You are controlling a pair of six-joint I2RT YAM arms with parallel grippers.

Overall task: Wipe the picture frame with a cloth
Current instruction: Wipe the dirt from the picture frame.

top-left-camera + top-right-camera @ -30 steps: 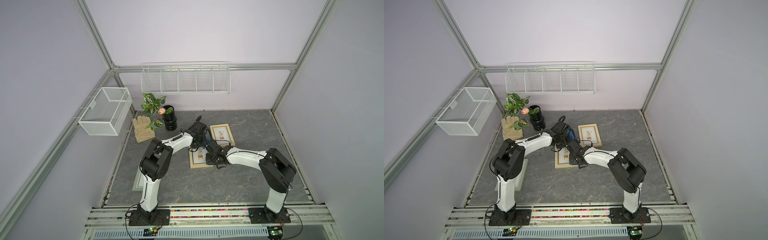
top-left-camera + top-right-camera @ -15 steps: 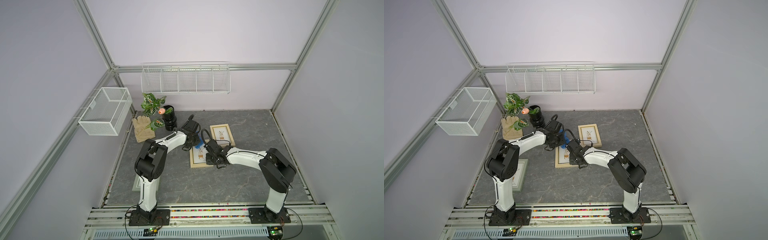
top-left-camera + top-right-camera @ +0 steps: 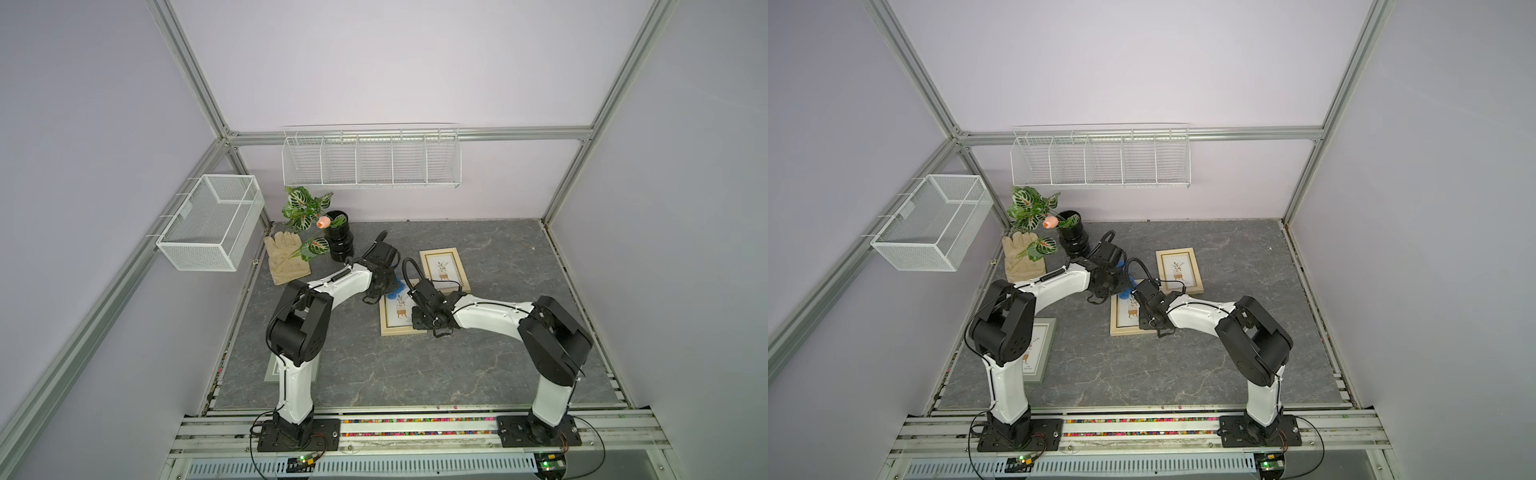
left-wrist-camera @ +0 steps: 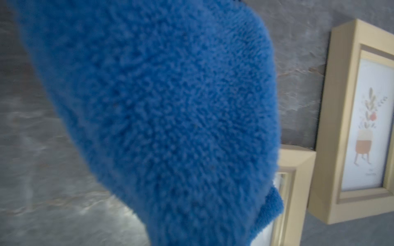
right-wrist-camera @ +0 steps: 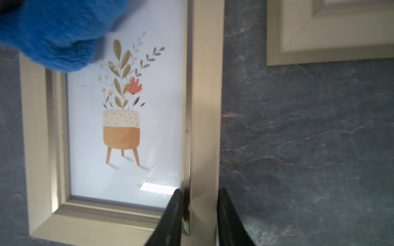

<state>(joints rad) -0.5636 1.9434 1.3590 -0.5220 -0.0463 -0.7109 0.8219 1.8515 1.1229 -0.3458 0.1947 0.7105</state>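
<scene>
I am seeing left gripper (image 3: 384, 287) clamping cloth (image 4: 160, 117); cloth is covering 11 o'clock corner of picture frame (image 3: 392, 330) | right gripper (image 5: 199, 213) is pinching frame rail

The cloth (image 4: 160, 117) is plush royal blue. The picture frame (image 5: 204, 106) is pale beige; its white print (image 5: 121, 132) shows olive leaves, a coral flower and a terracotta pot dotted white on top. The tabletop (image 5: 309, 138) is dark grey, marble-veined. At ten o'clock on it, in a top view, is a beige glove (image 3: 286, 257).
</scene>
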